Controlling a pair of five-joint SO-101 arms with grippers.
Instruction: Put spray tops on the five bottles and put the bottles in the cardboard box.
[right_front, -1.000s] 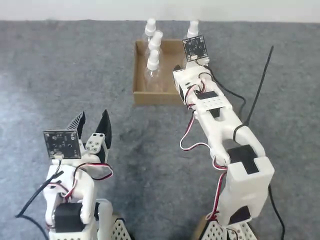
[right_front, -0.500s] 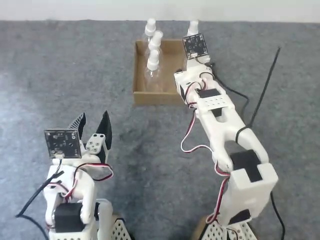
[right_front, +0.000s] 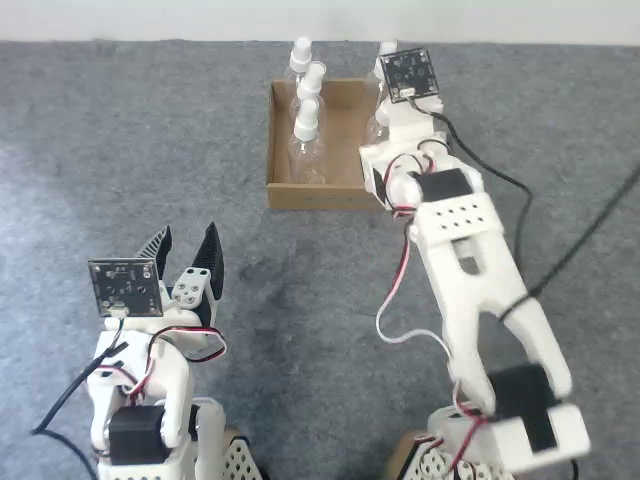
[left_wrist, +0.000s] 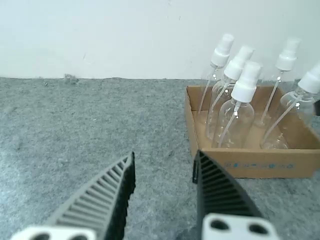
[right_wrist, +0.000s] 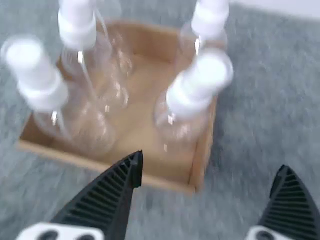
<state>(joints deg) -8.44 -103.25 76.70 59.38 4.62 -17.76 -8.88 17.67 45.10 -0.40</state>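
A grey, felt-like worktop (right_front: 120, 150) runs under everything, up to a pale wall at the far edge. The right arm (right_front: 470, 260), white with red and white wires looped along it, lies stretched far forward, so that its wrist sits over the near right corner of the cardboard box (right_front: 310, 197). The left arm (right_front: 140, 400) stands folded close to its base at the near left, well apart from the box.

The box is shallow and open-topped and sits toward the far side of the worktop. Five clear bottles (left_wrist: 235, 125) stand upright inside it. Three are bunched along its left side, one behind another. The other two stand on the right, beside the right arm's wrist. Each bottle carries one of the white spray tops (left_wrist: 246, 85), with a thin dip tube visible through the clear body.

The right claw (right_wrist: 210, 165) hangs above the box's near right corner with its two dark ribbed fingers (right_wrist: 107, 200) spread wide. It grips nothing, and the nearest capped bottle stands just beyond it. The left claw (right_front: 187, 235) points toward the box from a distance, its fingers parted and nothing between them.
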